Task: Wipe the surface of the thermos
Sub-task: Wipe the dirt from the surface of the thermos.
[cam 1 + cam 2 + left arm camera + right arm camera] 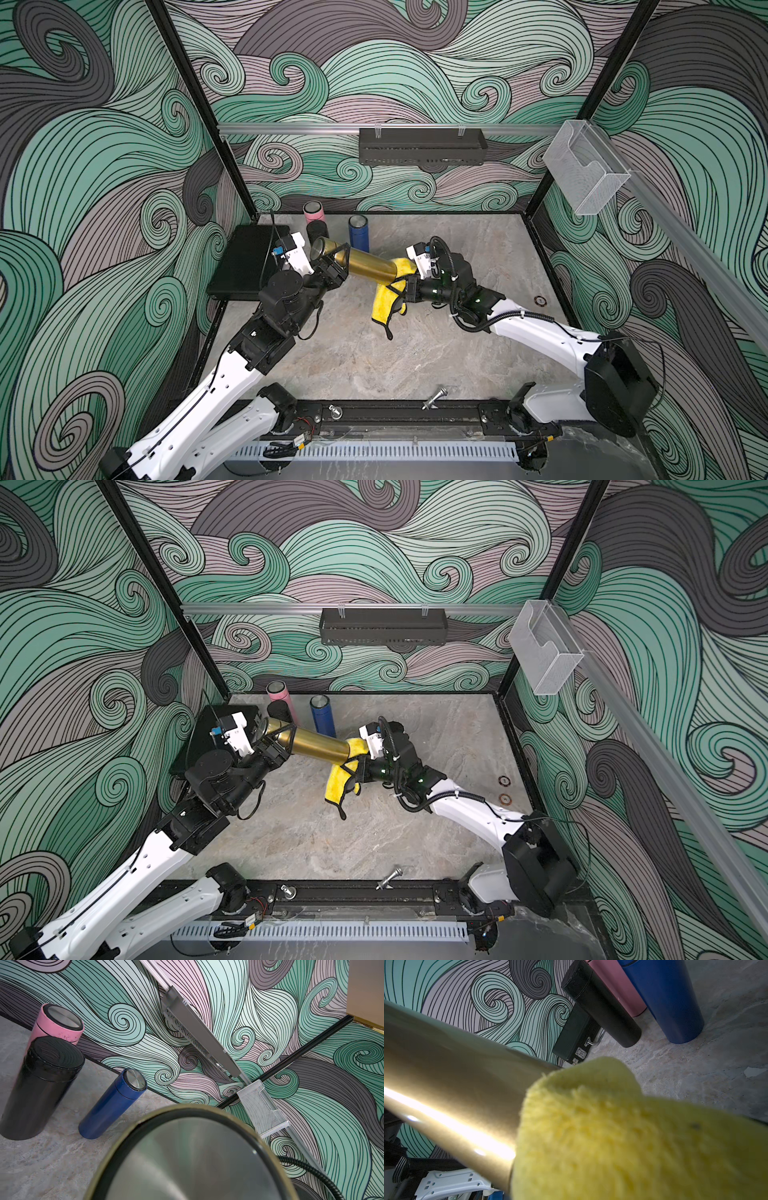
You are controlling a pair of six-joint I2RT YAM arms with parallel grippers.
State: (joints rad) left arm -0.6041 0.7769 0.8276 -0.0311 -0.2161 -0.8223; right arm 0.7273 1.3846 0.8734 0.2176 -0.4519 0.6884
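Note:
A gold thermos (370, 266) (320, 748) hangs tilted, lid end up, above the table, and my left gripper (332, 259) (276, 739) is shut around it near its lid end. The steel lid (193, 1157) fills the lower middle of the left wrist view and hides those jaws. A yellow cloth (384, 303) (336, 785) is wrapped over the thermos's other end and hangs down below it. My right gripper (409, 284) (360, 771) is shut on that cloth and presses it against the thermos. In the right wrist view the cloth (623, 1136) covers the jaws.
Pink (312, 210), black (318, 228) and blue (358, 232) thermoses stand at the back, close behind the gold one. A black case (245, 262) lies at the left. A metal bolt (434, 399) lies at the front edge, and a small ring (539, 300) lies at the right.

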